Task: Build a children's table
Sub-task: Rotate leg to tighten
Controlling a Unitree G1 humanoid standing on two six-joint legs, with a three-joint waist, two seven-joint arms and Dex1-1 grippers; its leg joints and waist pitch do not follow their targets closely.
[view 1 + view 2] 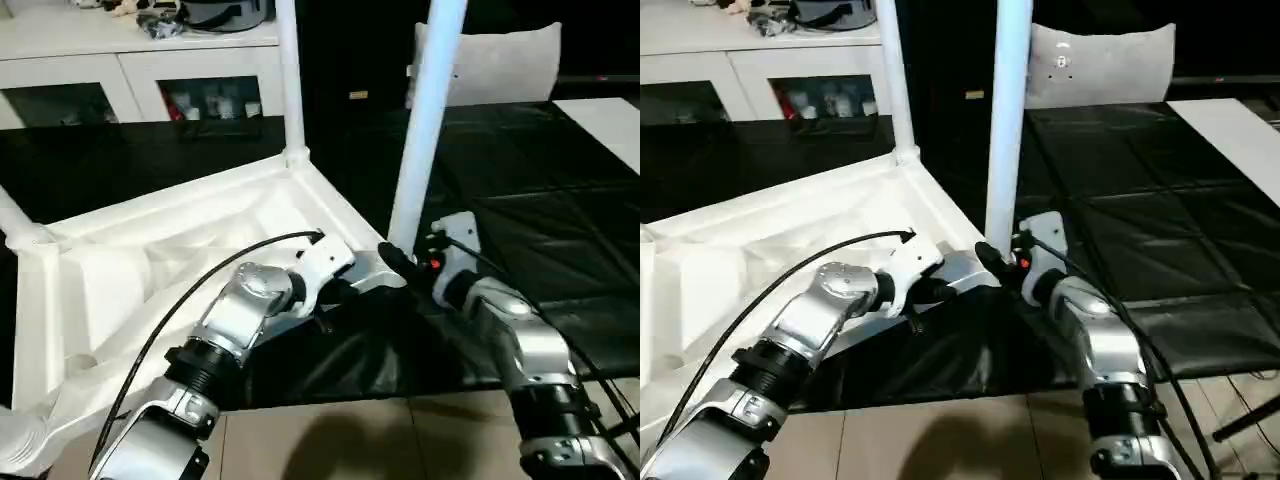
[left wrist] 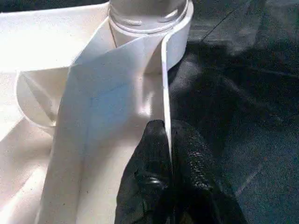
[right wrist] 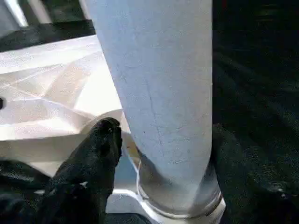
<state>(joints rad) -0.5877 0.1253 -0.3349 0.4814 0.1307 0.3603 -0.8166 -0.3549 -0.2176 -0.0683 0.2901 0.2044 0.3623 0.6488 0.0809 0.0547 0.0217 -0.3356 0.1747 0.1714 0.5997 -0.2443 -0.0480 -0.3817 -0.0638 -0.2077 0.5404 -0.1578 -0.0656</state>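
The children's table (image 1: 150, 270) lay upside down on a black mat (image 1: 540, 200), its ribbed underside facing up. One white leg (image 1: 425, 120) stood upright in the near corner socket, and a second leg (image 1: 290, 80) rose from the far corner. The left tool (image 2: 169, 154) was pinched tight on the thin side rim of the tabletop, just beside the near socket. The right tool (image 3: 161, 140) straddled the base of the near leg, one black finger (image 3: 93, 158) on either side of the tube; whether the fingers pressed the leg or stood slightly off it could not be told. A white cabinet with glass doors (image 1: 130, 80) stood behind the table, and a white panel stood farther back on the right.
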